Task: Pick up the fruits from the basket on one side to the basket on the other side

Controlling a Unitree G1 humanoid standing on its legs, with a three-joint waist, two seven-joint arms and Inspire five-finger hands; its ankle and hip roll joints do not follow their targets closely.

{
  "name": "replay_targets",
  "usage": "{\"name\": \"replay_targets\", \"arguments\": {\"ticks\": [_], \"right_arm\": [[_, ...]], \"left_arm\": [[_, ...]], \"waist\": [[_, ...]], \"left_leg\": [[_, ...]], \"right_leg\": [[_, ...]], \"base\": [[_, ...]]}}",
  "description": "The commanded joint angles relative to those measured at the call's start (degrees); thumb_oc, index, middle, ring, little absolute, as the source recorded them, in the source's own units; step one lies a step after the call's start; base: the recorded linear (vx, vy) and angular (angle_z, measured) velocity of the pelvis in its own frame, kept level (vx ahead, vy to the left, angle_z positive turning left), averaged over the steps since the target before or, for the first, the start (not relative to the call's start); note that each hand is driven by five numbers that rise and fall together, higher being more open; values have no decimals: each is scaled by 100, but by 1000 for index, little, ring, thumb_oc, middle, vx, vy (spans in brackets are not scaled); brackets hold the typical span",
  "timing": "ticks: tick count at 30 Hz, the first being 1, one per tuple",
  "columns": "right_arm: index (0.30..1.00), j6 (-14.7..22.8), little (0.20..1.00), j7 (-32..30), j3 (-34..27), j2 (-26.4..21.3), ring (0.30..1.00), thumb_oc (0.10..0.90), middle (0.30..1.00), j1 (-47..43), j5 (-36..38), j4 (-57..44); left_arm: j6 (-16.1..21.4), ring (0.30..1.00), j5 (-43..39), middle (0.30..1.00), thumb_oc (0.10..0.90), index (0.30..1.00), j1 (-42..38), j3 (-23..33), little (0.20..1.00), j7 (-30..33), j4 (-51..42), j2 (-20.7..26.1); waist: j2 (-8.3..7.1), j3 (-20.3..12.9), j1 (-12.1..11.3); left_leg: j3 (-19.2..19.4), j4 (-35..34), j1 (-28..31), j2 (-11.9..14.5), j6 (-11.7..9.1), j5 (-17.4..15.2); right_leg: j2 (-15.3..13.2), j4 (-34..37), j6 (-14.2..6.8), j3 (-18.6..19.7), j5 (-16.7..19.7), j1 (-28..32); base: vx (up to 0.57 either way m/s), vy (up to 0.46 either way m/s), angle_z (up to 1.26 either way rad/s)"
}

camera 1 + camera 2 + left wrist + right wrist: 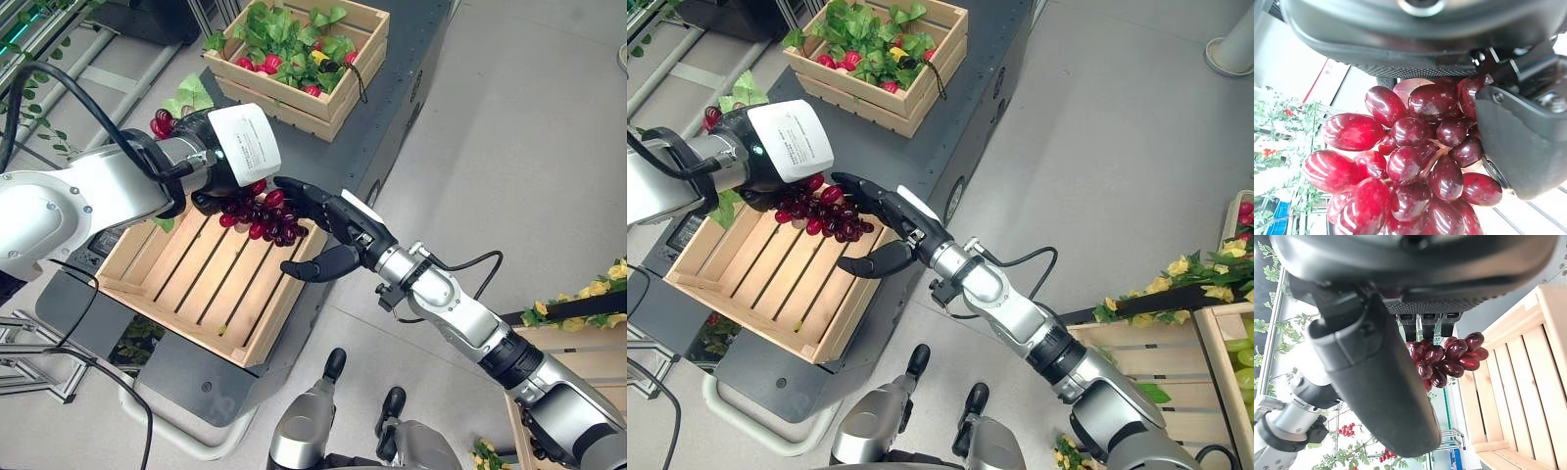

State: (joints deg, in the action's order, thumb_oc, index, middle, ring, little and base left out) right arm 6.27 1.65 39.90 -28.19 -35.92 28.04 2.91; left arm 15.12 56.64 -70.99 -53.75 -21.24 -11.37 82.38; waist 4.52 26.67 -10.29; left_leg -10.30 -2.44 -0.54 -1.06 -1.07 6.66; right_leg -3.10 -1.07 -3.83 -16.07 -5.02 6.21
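Slatted crate (186, 279) on the left, bare inside. Far crate (323, 93) full of leaves and small fruit. Left hand (220, 162) above the near crate, curled on the grapes (263, 215), which hang high above the slats. Right hand (328, 220) spread, fingers under and beside the bunch, thumb low; touching or not, cannot tell. Looks like a hand-over mid-air. Next: close right fingers on the bunch, then loosen the left.

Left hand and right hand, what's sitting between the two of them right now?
A bunch of red grapes hangs between them above the wooden crate: the left hand grips it from above, and the right hand reaches in open beside it, as the left eye view shows.
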Motion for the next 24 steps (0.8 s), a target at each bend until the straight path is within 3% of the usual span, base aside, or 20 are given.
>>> {"name": "replay_targets", "arguments": {"ticks": [1,8,15,24], "right_arm": [[900,378,900,-330,197,609,900,800,900,565,311,-179],[900,265,900,-563,172,755,900,800,900,518,311,-129],[900,91,900,-776,97,955,900,800,900,418,852,-132],[900,-31,900,-915,136,1052,900,800,900,398,834,-159]], "left_arm": [[-197,300,253,300,400,300,308,-159,300,85,514,-281],[-281,300,375,300,400,300,247,-150,300,-33,289,-544],[-275,300,457,300,400,300,506,67,300,-135,78,-813],[-313,300,485,300,400,300,762,203,300,-117,-65,-984]], "waist": [[7,-2067,11],[-1,-2098,17],[-47,-2118,-16],[-76,-2151,-34]], "left_leg": [[196,-256,96,-356,10,-362],[174,-256,110,-355,18,-381],[131,-256,124,-364,43,-399],[125,-256,113,-363,62,-399]], "right_leg": [[-156,324,-136,57,361,-102],[-154,305,-120,49,338,-99],[-148,275,-100,9,318,-99],[-143,287,-96,-7,328,-106]], "base": [[0,0,0],[0,0,0],[0,0,0],[0,0,0]]}}
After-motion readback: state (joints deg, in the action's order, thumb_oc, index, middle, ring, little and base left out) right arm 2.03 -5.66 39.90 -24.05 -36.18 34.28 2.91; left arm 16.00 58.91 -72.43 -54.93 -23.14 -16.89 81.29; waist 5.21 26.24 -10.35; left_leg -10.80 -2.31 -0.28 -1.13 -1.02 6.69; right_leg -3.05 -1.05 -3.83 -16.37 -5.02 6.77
